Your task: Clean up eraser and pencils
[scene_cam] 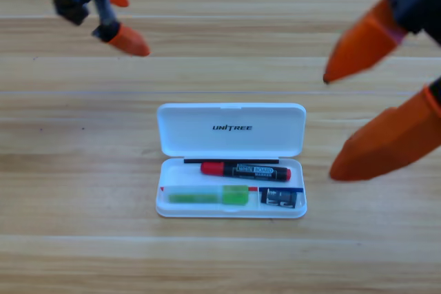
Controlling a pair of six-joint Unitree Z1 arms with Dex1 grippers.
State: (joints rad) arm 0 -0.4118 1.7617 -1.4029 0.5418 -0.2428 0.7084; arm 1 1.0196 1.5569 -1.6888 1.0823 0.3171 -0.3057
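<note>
Open white case (231,129) near the middle of the wooden desk (69,239), lid flat toward the far edge, tray toward the near edge

In the tray: black marker (245,170) with red cap along the back edge, light-green stick (207,195) in the front left corner, eraser (281,198) in the front right corner. All three already inside; by that layout, only the lid left to shut

Left gripper (124,22) up at the desk's far left corner, well apart from the case, orange jaws spread and holding nothing. Right gripper (358,118) large at the right edge, jaws wide apart, empty too, lower tip nearest the case's right end but not touching

Handling, as a judgement: marker and stick light, stiff and smooth, likely to roll or slip; best pinched across the middle of the barrel. Eraser small, light, slightly yielding, with good grip across its short sides. Case lid thin, hard, probably slick plastic; better pushed over from its far edge than pinched, with the tray liable to slide on the desk
</note>
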